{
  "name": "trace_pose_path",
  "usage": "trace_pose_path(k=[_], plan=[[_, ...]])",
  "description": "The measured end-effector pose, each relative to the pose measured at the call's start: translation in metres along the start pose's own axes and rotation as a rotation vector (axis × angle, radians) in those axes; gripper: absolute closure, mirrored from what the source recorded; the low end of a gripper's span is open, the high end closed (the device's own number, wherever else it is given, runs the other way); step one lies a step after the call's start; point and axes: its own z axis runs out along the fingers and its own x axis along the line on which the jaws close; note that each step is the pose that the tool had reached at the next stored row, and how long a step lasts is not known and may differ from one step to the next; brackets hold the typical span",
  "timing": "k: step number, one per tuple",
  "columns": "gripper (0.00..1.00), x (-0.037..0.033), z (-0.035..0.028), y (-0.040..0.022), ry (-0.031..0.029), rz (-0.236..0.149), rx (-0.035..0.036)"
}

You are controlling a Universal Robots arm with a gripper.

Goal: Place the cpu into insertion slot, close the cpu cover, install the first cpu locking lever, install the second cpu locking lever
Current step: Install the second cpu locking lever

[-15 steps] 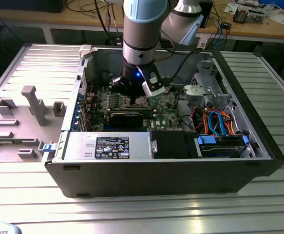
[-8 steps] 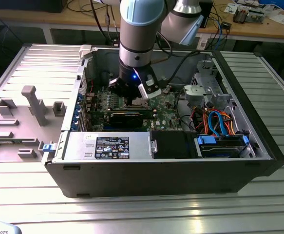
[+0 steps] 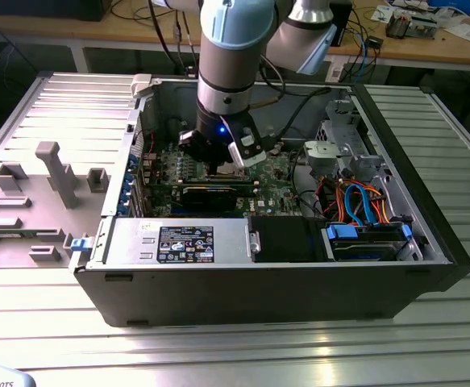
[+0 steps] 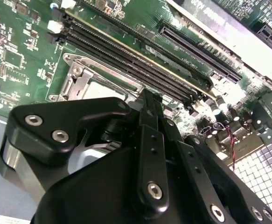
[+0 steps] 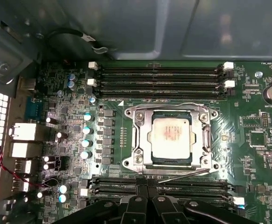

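In the first wrist view the cpu (image 5: 171,140), a silver-grey square chip, lies flat in the insertion slot (image 5: 132,161) on the green motherboard. The silvery cpu cover (image 5: 143,140) is folded down around it. One wire locking lever (image 5: 173,103) lies along the slot's far side. The other lever (image 5: 187,174) runs slanted along the near side, its free end beside my fingertips. My black gripper (image 5: 147,189) is shut with nothing visibly held. In the second wrist view the gripper (image 4: 150,100) hovers at the edge of the cover (image 4: 80,77). In the exterior view the gripper (image 3: 221,168) is low inside the open computer case.
Long black memory slots (image 5: 159,79) flank the socket on both sides, one bank (image 5: 187,189) right by my fingertips. A graphics card (image 3: 210,193), a power supply (image 3: 178,242) and a drive bay with orange and blue cables (image 3: 363,201) crowd the case. A grey fixture block (image 3: 41,193) lies at the exterior view's left.
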Motion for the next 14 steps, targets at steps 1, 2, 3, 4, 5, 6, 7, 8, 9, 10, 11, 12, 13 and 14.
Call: trace_pose_path(k=[1,2,3,4,5,6,7,8,9,10,11,12,13,14], plan=[[0.89,-0.0001,0.0008,-0.0007,0.0024,-0.004,-0.0003],[0.89,-0.0001,0.0026,-0.0019,0.0061,-0.013,0.0001],[0.89,0.0006,0.0036,-0.0025,0.0078,-0.017,0.0001],[0.89,0.0014,0.0044,-0.0026,0.0086,-0.02,-0.0009],[0.89,0.0023,0.0052,-0.0027,0.0098,-0.023,-0.0023],[0.89,0.0027,0.006,-0.0029,0.0109,-0.026,-0.0037],[0.89,0.0029,0.0067,-0.0029,0.0119,-0.029,-0.0048],[0.89,0.0033,0.0081,-0.0032,0.0133,-0.033,-0.007],[0.89,0.0037,0.0096,-0.0035,0.0144,-0.037,-0.0095],[0.89,0.0039,0.0104,-0.0036,0.0149,-0.039,-0.0109],[0.89,0.0043,0.0123,-0.0039,0.0153,-0.041,-0.0128],[0.89,0.0045,0.0134,-0.0041,0.0155,-0.042,-0.0138],[0.89,0.0046,0.0146,-0.0043,0.0157,-0.044,-0.0148],[0.89,0.0047,0.0162,-0.0046,0.0159,-0.045,-0.0167]])
